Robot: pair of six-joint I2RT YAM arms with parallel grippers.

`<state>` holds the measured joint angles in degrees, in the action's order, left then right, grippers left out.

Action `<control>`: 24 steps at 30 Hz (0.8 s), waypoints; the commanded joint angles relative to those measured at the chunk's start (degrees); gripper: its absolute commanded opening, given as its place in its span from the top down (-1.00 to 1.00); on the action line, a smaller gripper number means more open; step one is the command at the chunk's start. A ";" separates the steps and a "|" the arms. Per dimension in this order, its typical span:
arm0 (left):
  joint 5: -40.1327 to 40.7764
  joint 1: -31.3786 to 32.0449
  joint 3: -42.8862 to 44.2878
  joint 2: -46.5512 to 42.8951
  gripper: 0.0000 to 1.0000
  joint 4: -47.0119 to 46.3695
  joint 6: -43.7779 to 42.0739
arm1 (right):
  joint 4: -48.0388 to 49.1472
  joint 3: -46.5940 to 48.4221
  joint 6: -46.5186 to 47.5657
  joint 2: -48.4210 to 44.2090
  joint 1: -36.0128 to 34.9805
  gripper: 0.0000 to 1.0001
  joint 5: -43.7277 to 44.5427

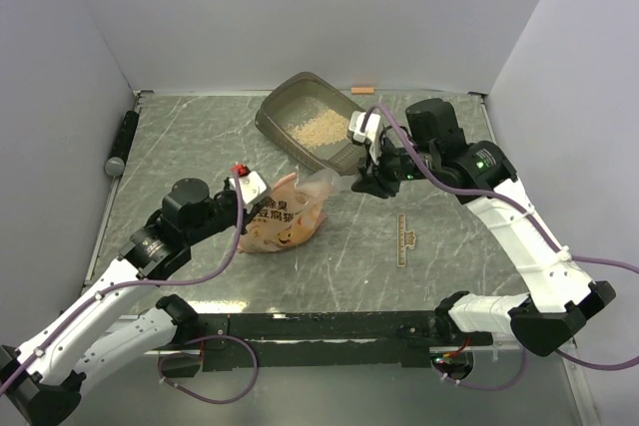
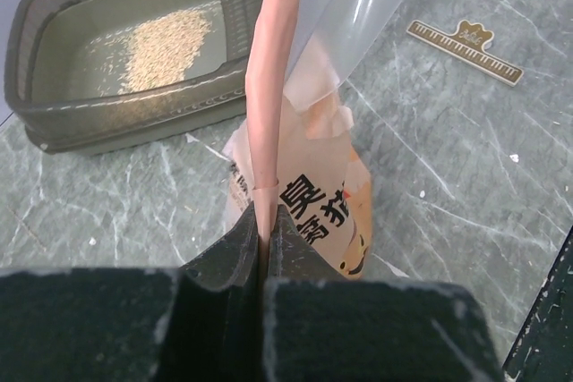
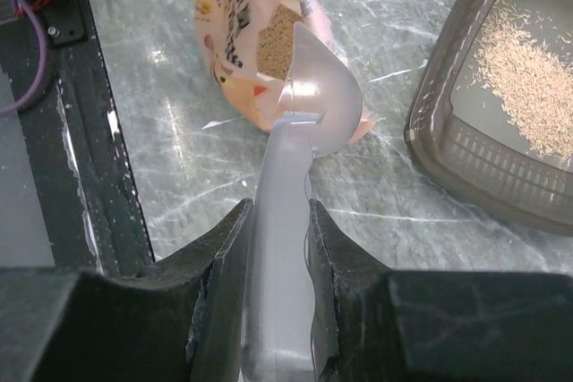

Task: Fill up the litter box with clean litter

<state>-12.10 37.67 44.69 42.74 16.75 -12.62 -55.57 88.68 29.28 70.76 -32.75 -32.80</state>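
The grey-brown litter box (image 1: 344,155) stands at the back centre with a thin patch of tan litter (image 1: 312,129) on its floor; it also shows in the left wrist view (image 2: 54,123) and the right wrist view (image 3: 448,145). The pink bag (image 1: 285,216) lies in front of it, mouth toward the box, with litter inside (image 3: 277,42). My left gripper (image 1: 268,195) is shut on the bag's upper edge (image 2: 269,87) and holds it up. My right gripper (image 1: 371,183) is shut on the handle of a clear plastic scoop (image 3: 318,105), whose bowl sits at the bag's mouth.
A small tan ruler (image 1: 406,241) lies on the marble table right of the bag. A dark cylinder (image 1: 122,142) lies by the left wall. A small wooden piece (image 1: 362,90) sits at the back wall. White walls close three sides.
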 commanded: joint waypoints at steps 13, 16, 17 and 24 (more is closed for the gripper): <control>1.90 4.52 -1.61 0.15 0.98 -9.10 -2.41 | -2.96 -1.50 5.44 -2.29 -1.79 1.00 -2.63; 2.60 4.78 -2.32 0.06 0.99 -10.16 -2.49 | -4.02 -1.50 5.61 -2.91 -2.14 1.00 -2.45; 2.78 4.87 -2.41 0.24 0.99 -10.25 -2.58 | -4.54 -1.85 5.70 -3.08 -2.14 1.00 -2.53; 3.48 6.27 -3.29 0.15 0.98 -12.62 -2.76 | -4.99 -3.52 5.09 -0.99 -2.67 1.00 -4.99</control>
<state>-8.56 42.70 42.17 43.46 11.20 -14.37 -59.37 85.89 33.58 69.06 -34.35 -34.57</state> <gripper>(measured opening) 0.049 0.337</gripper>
